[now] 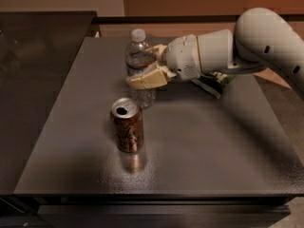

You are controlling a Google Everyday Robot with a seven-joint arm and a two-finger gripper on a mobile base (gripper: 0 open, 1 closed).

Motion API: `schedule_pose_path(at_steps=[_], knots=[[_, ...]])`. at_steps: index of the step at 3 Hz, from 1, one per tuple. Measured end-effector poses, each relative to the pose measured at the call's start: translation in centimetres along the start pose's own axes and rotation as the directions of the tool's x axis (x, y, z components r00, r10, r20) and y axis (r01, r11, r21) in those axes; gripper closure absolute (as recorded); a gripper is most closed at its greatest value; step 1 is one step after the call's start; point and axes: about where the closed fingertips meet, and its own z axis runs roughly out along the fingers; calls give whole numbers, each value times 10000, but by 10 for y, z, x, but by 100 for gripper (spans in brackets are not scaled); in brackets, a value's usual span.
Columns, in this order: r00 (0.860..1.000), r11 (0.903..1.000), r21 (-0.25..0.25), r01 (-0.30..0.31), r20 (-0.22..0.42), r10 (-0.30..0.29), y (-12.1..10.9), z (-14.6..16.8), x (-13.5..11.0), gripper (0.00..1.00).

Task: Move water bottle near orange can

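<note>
The water bottle [138,57], clear and ribbed with a white cap and a dark label band, stands upright on the dark grey table [199,141] at the middle back. My gripper [141,66] comes in from the right and is shut on the bottle: one tan finger [148,79] crosses its front, the other is behind it. The orange can [127,125], brownish-orange with a silver top, stands upright just in front of the bottle and slightly left, a short gap apart.
A green chip bag [219,81] lies behind my white arm [247,46] at the right, mostly hidden. A dark counter [33,65] adjoins the table on the left. The table's front edge is some way below the can.
</note>
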Motion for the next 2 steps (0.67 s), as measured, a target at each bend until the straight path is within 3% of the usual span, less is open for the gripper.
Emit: schedule_pose_path(at_steps=[2], knots=[[10000, 9978, -663, -45, -6, 44, 31, -21, 11, 100]])
